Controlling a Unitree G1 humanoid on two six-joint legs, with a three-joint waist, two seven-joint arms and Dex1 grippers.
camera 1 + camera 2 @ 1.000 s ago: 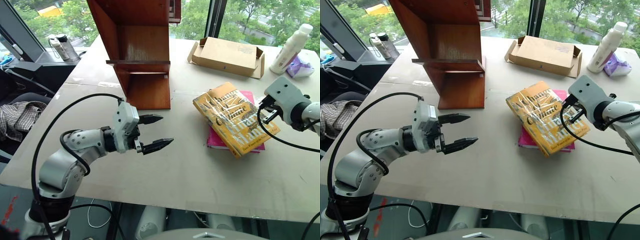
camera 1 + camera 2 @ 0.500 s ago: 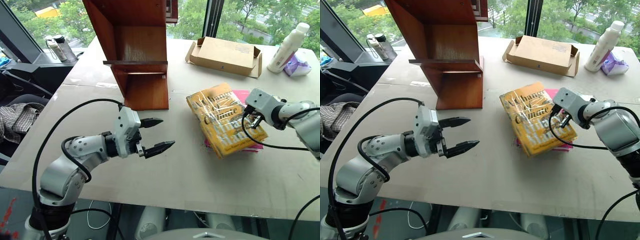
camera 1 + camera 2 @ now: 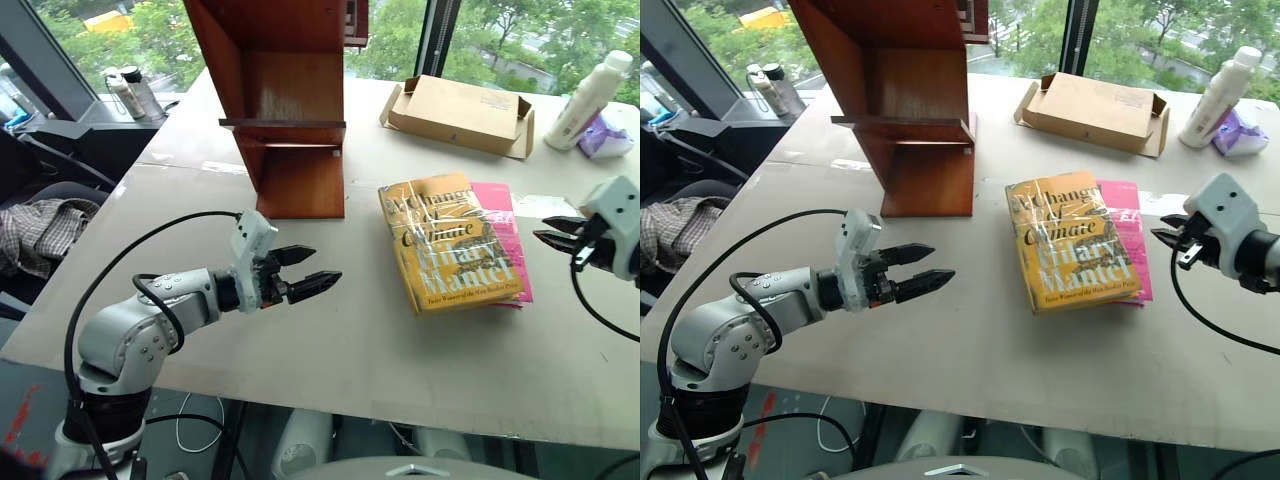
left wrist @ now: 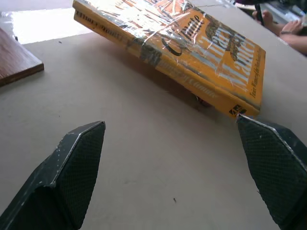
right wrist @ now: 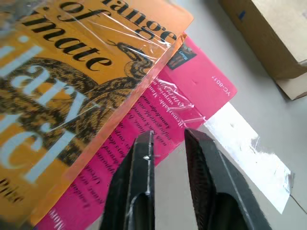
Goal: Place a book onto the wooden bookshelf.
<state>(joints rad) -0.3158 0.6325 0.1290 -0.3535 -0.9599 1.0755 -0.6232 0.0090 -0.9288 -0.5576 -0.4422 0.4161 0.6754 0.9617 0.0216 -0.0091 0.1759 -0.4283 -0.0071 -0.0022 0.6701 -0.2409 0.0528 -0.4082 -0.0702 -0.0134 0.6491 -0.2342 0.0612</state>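
Robot test bench in an upper-floor office or laboratory room. A large pale worktable (image 3: pixel 330 350) stands against floor-to-ceiling windows (image 3: pixel 470 40) that look down on treetops, and it carries staged props: a wooden bookshelf (image 3: pixel 285 100) towards its far left corner, a flat cardboard box (image 3: pixel 460 112) at its far edge and a white bottle (image 3: pixel 590 88) at its far right corner. Beyond the table's left edge are dark equipment (image 3: pixel 70 140), loose black cables (image 3: pixel 190 430) and a checked garment (image 3: pixel 40 225).
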